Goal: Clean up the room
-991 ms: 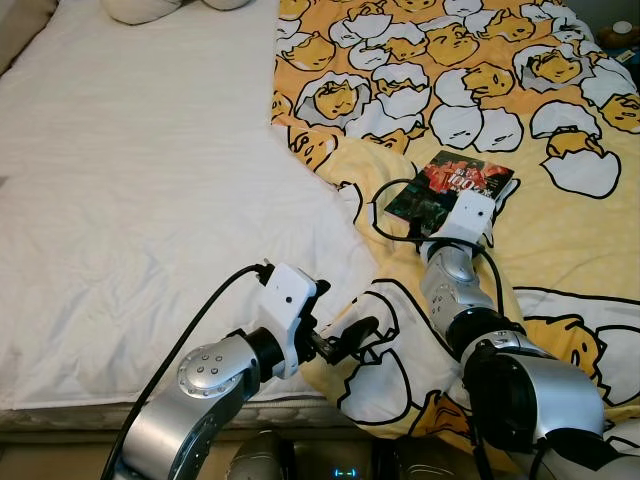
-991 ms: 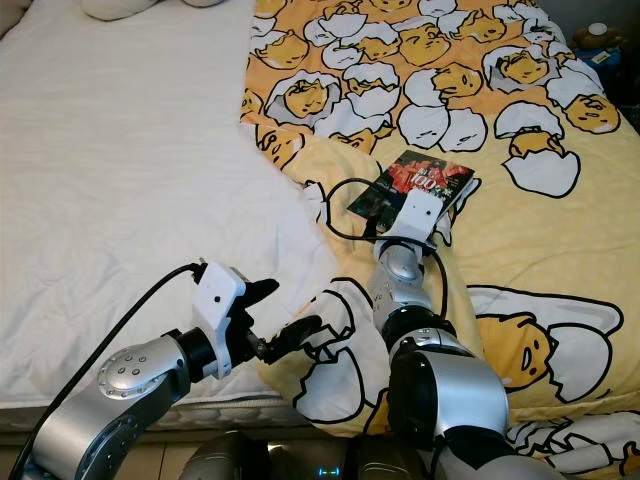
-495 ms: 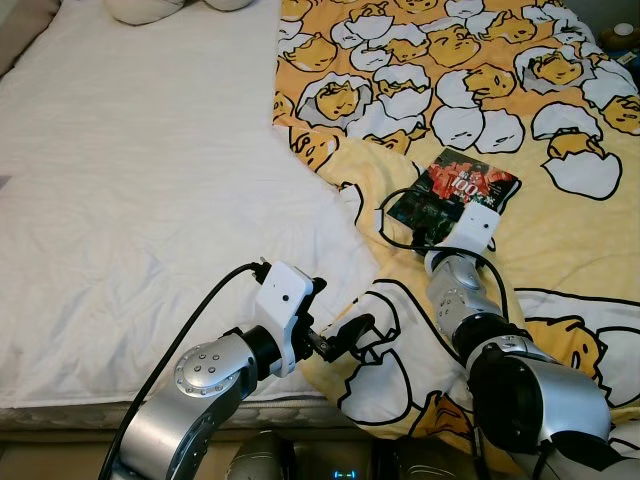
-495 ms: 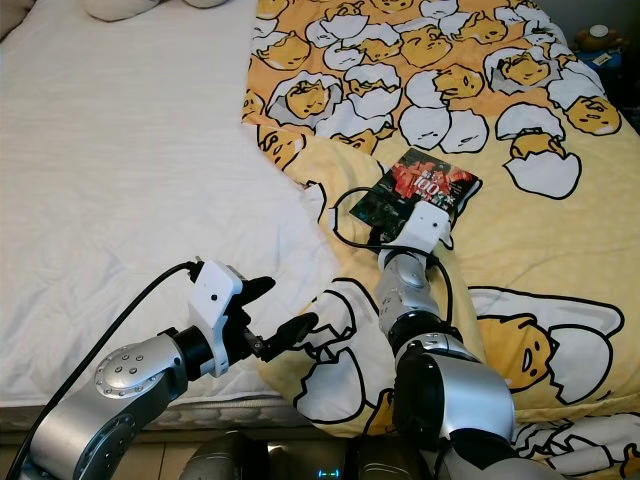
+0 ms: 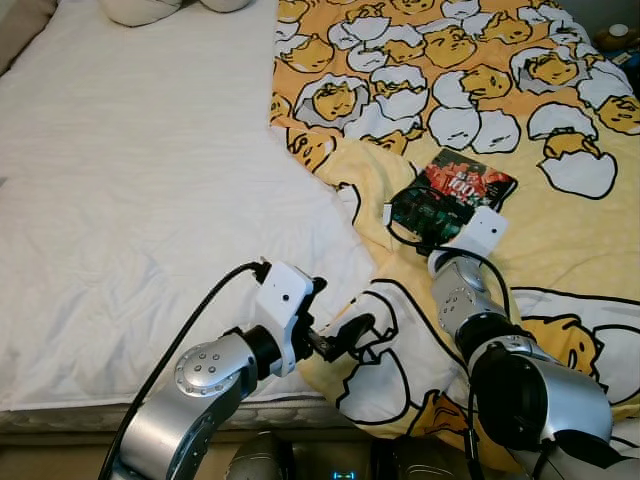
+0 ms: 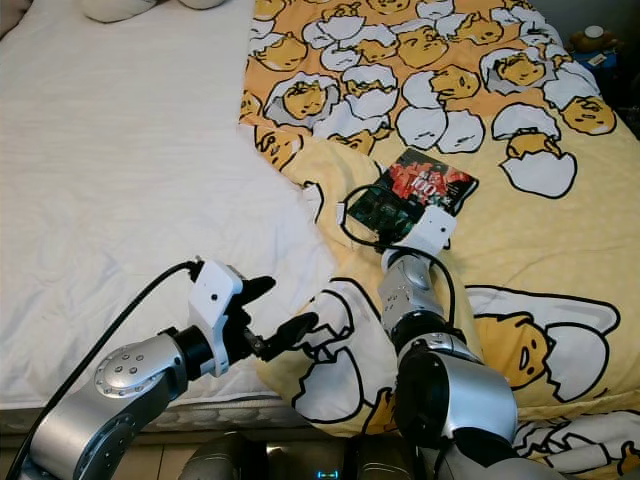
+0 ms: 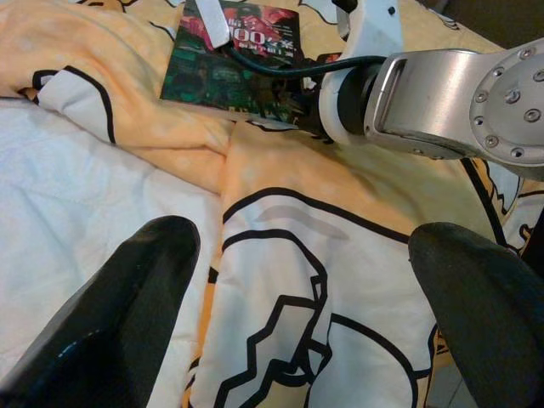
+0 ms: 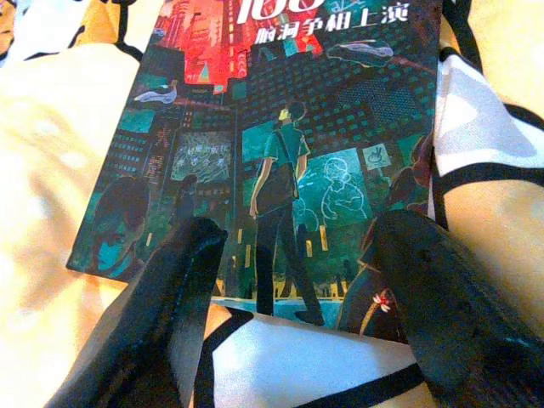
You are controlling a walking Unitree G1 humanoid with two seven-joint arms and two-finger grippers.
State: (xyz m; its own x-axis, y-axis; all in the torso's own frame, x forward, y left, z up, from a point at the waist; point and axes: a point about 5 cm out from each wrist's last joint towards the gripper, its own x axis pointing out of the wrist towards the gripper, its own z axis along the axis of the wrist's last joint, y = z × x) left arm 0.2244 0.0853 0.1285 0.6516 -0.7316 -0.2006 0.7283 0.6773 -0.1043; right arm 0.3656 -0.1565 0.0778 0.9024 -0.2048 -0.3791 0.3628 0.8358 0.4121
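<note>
A book with a dark green and red cover lies flat on the yellow egg-pattern blanket. My right gripper is open just over the book's near edge, one finger to each side of the cover art, holding nothing. Its white wrist box only partly hides the fingers from the head camera. My left gripper hovers open and empty above the blanket's folded front corner, near the bed's front edge. The book and my right forearm lie beyond it.
Bare white sheet covers the bed's left half. The blanket's edge runs diagonally across the middle. A pale pillow sits at the head. The front bed edge is close below my arms. Black cables loop beside the book.
My right gripper has drawn back toward me along the book, uncovering more of its cover. The left arm has hardly moved.
</note>
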